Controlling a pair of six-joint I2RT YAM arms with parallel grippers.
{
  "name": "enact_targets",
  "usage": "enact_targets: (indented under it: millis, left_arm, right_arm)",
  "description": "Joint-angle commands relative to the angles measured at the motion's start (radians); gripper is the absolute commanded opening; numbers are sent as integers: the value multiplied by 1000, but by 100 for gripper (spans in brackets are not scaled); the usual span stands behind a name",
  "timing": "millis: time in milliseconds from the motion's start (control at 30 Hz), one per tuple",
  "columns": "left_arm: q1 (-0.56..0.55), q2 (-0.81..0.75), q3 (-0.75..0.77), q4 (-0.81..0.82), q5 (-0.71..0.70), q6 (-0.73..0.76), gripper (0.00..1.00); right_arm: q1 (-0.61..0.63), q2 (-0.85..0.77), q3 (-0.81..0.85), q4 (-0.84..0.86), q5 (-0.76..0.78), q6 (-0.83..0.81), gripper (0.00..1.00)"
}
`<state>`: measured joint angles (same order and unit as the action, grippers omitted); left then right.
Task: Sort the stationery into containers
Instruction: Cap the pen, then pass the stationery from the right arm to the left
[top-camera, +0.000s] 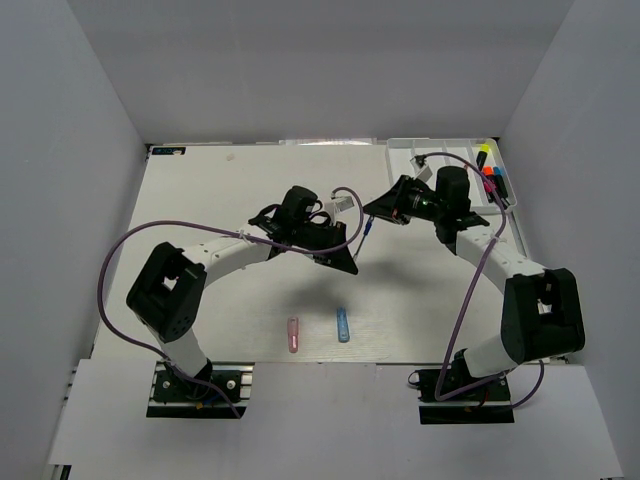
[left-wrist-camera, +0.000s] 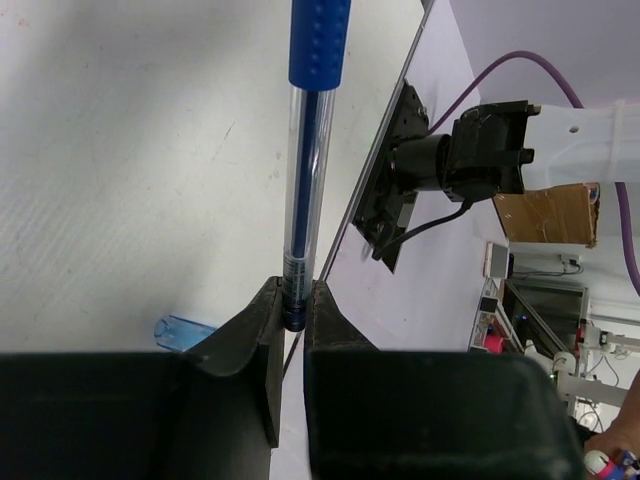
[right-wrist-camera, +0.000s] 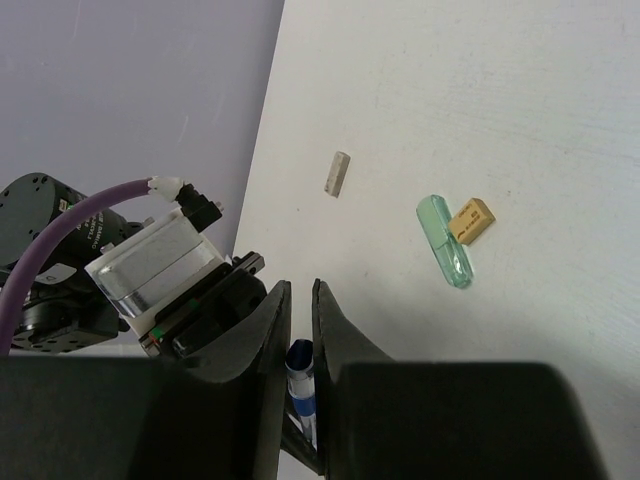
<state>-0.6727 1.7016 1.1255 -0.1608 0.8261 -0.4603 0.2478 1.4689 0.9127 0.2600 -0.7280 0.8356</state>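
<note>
The left claw (left-wrist-camera: 293, 295) is clamped on the lower end of a blue pen (left-wrist-camera: 310, 180). In the left wrist view the clear barrel runs straight up from the fingertips, and its blue grip section leaves the frame at the top. The right claw (right-wrist-camera: 297, 290) meets the same pen from the other side. Its fingers are drawn almost together, and the pen's blue end fills the narrow gap between them. From above, the pen hangs over the bench (top-camera: 220, 200) just right of centre, between the two claws and clear of the surface.

The white tray (top-camera: 440, 146) sits in the upper right of the overhead frame, behind the right arm. Several highlighters (top-camera: 487, 160) with coloured caps lie along its right-hand compartment.

A pink capsule (top-camera: 293, 335) and a blue capsule (top-camera: 343, 325) lie loose near the bottom edge of the bench, side by side and apart. In the right wrist view, a green capsule (right-wrist-camera: 445, 242) lies on the bench with a tan eraser (right-wrist-camera: 472, 221) touching its right side. A small pale stick (right-wrist-camera: 338, 172) lies apart to their upper left.
</note>
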Motion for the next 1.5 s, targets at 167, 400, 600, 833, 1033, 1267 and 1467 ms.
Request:
enact_targets:
  millis: [167,400,600,833,1033,1267,1467]
  left_arm:
    - [19,-62,36,60,-42,-5,0]
    - [19,-50,68,38,-56,2,55]
    - [19,-42,80,26,-62,6,70]
    - [19,-60,57,55,-44,9,69]
    - [19,-53,57,79,-21,2,42]
    - [19,-39,57,112,1,-32,2]
    - [28,-46,51,138,5,-107,0]
  right_arm:
    - [-13,2,63,-25,-76,-15,0]
    - [-19,4,64,-19,-77,-12,0]
    - [-36,7,81,-30,-80,-20,0]
    - [-45,-2,81,-54,-90,-40,0]
    - [-44,-10,68,-28,-102,-9,0]
    - [-50,-7,83,-24,-106,16,22]
    - [-117,-7,158,-42,-106,23,54]
